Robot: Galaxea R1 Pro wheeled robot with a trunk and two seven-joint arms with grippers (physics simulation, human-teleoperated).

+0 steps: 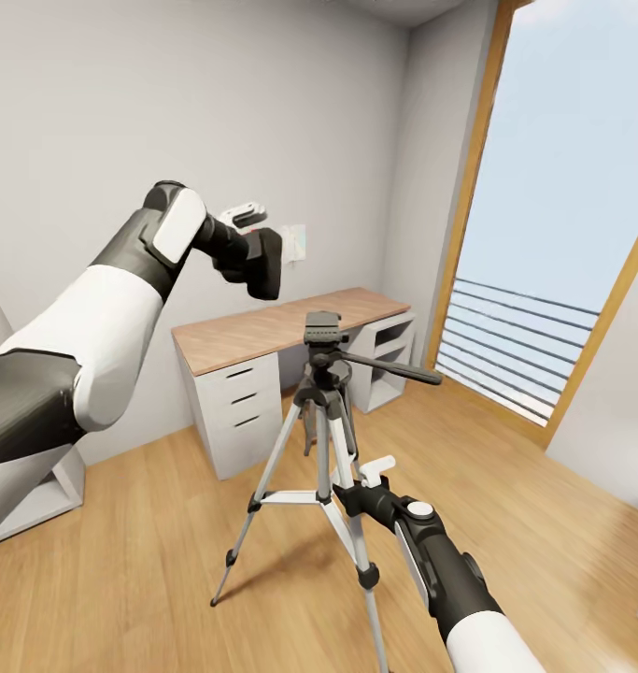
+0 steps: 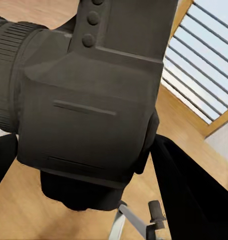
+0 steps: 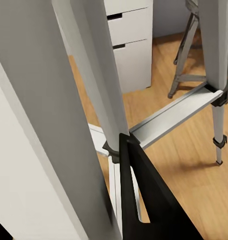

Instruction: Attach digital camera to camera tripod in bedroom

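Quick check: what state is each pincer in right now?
Left pincer: closed on the digital camera, held up above the camera tripod.
Right pincer: closed on a tripod leg.

- One tall tripod point(image 1: 323, 439) here, silver-grey metal legs and black head; three legs counted.
- One small black boxy camera point(image 1: 262, 262), up in the left claw point(image 1: 250, 245).
- Two claws in play, counting the right claw point(image 1: 361, 481) low by the tripod's legs.
- One wood-topped white surface point(image 1: 262, 332), three drawers down its front.
- One tall wood-framed window point(image 1: 561, 206).
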